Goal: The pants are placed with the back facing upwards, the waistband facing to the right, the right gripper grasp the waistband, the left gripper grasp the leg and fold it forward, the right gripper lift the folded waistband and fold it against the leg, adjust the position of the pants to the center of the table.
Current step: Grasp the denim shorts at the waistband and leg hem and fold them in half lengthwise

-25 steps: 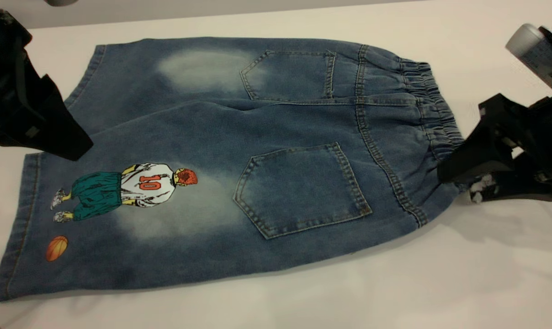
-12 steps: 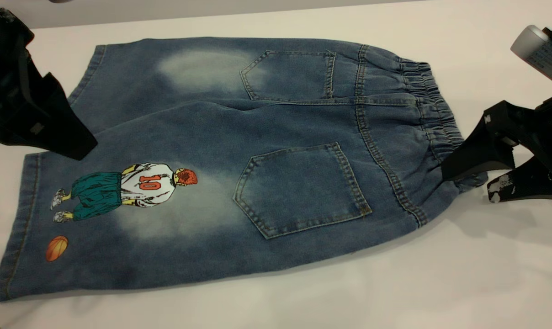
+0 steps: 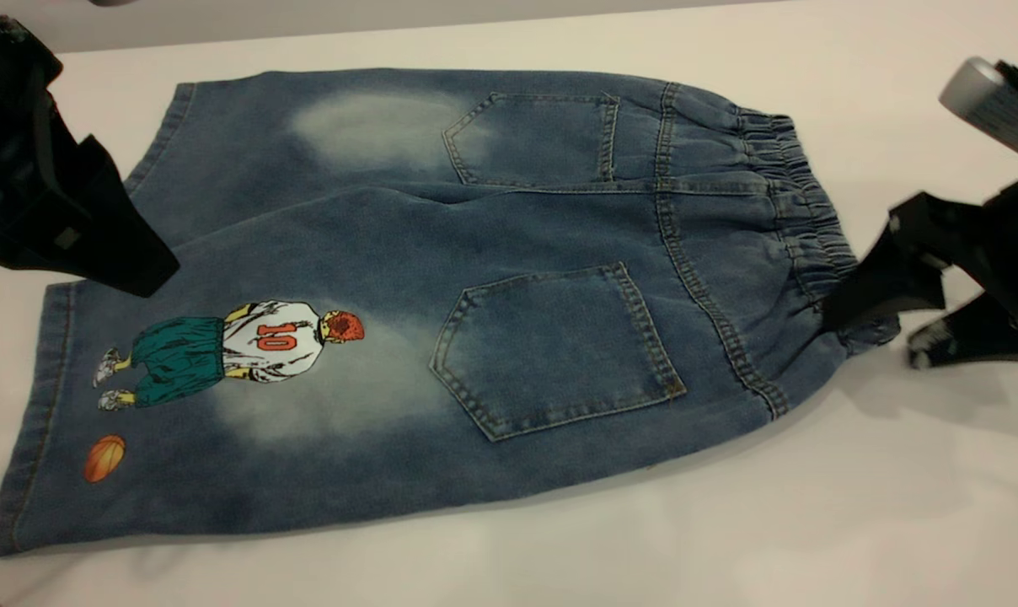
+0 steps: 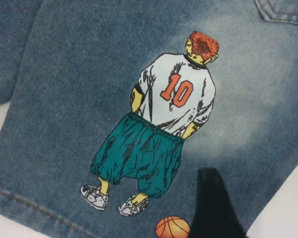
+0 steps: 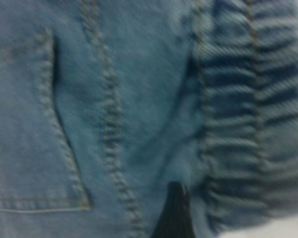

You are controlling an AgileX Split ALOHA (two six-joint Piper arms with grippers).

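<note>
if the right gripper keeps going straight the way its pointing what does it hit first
Most likely the waistband. The right gripper is open and points left, one finger already over the near corner of the pants, the other low beside it by the table. Depth is hard to judge.

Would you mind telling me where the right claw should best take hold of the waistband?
At the near corner of the waistband, coming in from the right over the bare table: the ruched edge there lies open, and the right claw already straddles it.
</note>
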